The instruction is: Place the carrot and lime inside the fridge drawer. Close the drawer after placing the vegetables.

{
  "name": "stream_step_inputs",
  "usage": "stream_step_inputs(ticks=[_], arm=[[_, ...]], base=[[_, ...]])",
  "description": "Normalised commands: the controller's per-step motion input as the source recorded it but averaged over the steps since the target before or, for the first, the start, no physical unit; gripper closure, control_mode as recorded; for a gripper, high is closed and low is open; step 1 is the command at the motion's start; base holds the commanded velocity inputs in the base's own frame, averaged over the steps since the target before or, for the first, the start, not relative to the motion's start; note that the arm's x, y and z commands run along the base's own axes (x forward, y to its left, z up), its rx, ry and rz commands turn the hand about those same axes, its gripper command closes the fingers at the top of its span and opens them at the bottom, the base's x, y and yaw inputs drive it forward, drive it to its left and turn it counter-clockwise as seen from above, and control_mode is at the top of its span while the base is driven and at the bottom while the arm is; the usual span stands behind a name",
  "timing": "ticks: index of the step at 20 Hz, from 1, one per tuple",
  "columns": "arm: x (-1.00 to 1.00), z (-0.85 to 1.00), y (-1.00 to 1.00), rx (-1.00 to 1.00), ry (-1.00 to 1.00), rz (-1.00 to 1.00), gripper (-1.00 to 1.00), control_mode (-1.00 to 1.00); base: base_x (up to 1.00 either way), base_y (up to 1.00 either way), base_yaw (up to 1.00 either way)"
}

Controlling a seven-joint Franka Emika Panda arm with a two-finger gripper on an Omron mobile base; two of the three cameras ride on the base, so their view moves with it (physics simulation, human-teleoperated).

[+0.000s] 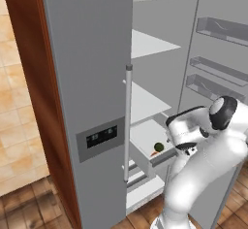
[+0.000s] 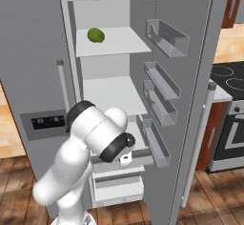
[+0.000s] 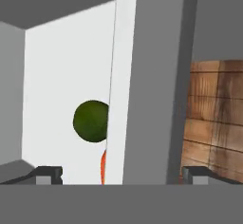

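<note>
Evidently both items are stowed: the lime [image 3: 90, 121] and carrot [image 3: 102, 167] lie inside the open fridge drawer [image 3: 142, 99]. The gripper [image 3: 121, 174], spread wide and empty, straddles the drawer's front. Closing remains.

The arm folds low and forward, its claw [image 3: 121, 175] spread wide, holding nothing.

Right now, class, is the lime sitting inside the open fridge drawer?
Yes, the lime rests on the pale floor of the pulled-out drawer, as the left base view shows.
</note>
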Motion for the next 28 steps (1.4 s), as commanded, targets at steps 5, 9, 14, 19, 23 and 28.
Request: stream_step_inputs(ticks=[5, 9, 14, 19, 23, 28], arm=[[0.39, -0.07, 0.19, 0.18, -0.28, 0.00, -1.00, -1.00], [0.42, -0.09, 0.38, 0.14, -0.18, 0.00, -1.00, -1.00], [0.36, -0.01, 0.39, 0.09, -0.11, -0.01, -1.00, -1.00], [0.36, 0.00, 0.35, 0.00, -0.07, -0.11, -1.00, -1.00], [0.56, 0.01, 0.14, 0.00, -0.04, -0.13, -1.00, -1.00], [0.62, 0.02, 0.05, 0.00, -0.03, -0.12, -1.00, -1.00]], base=[[0.00, 0.00, 0.00], [0.00, 0.00, 0.00], [0.00, 0.00, 0.00], [0.00, 0.00, 0.00], [0.00, 0.00, 0.00], [0.00, 0.00, 0.00]])
